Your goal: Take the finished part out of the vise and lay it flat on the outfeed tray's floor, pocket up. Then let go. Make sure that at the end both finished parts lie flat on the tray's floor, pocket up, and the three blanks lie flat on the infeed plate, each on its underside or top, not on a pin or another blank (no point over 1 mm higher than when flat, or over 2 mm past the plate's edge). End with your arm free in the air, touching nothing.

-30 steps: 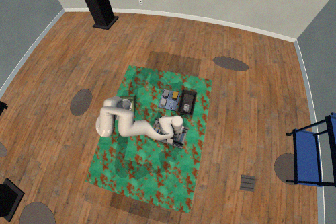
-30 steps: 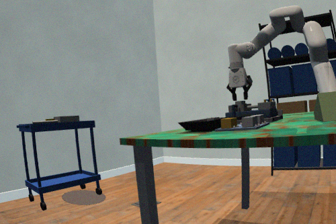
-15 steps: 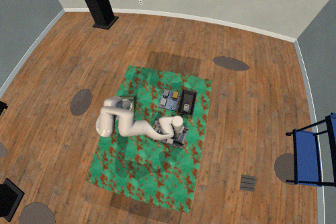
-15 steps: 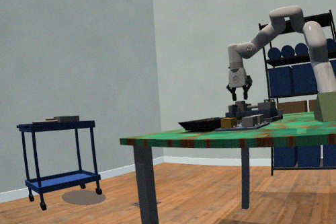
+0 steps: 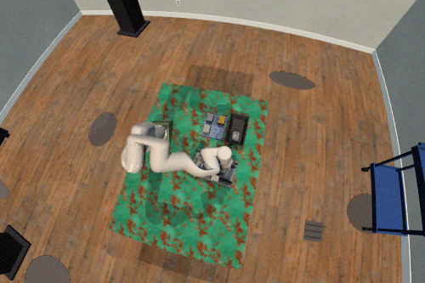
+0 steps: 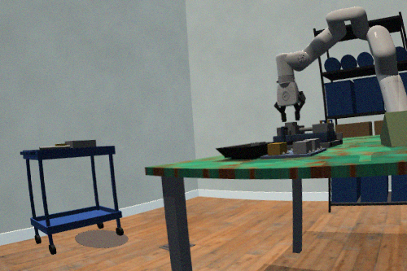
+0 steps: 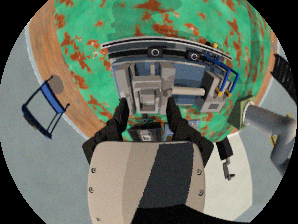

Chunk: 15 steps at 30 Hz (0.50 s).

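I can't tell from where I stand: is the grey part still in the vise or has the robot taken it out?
Still in the vise: the grey part sits there, below the open, empty gripper.

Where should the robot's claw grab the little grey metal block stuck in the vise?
Probably from straight above, pinching the two free sides of the grey metal block. It sticks up between the vise clamps, which cover its other two sides, so only the top part is reachable. The open gripper hangs over it, fingers spread wide, holding nothing.
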Motion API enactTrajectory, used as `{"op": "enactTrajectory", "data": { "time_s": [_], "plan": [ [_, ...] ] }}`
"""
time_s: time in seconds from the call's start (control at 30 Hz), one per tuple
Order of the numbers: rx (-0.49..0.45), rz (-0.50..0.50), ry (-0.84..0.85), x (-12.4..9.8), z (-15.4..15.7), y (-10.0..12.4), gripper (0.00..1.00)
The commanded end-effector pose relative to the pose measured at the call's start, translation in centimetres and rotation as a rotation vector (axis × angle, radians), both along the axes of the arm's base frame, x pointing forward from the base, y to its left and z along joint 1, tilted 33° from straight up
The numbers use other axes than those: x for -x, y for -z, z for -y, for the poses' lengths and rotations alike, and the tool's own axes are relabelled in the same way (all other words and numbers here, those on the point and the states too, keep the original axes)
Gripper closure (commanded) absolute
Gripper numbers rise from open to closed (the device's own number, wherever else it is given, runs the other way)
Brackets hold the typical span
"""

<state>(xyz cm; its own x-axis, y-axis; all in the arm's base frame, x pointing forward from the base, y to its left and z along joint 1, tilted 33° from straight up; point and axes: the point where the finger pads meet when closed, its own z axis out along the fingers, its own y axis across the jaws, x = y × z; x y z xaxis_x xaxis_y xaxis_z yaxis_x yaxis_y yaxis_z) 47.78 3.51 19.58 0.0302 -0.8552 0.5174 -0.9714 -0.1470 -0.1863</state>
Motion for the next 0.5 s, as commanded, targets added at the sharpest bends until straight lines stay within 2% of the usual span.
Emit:
{"op": "enactTrajectory", "data": {
  "time_s": [0.0,0.47],
  "plan": [
    [-0.001,0.004,-0.001,-0.08,-0.08,-0.15,0.31],
    [-0.001,0.004,-0.001,-0.12,-0.01,-0.03,0.31]
  ]
}}
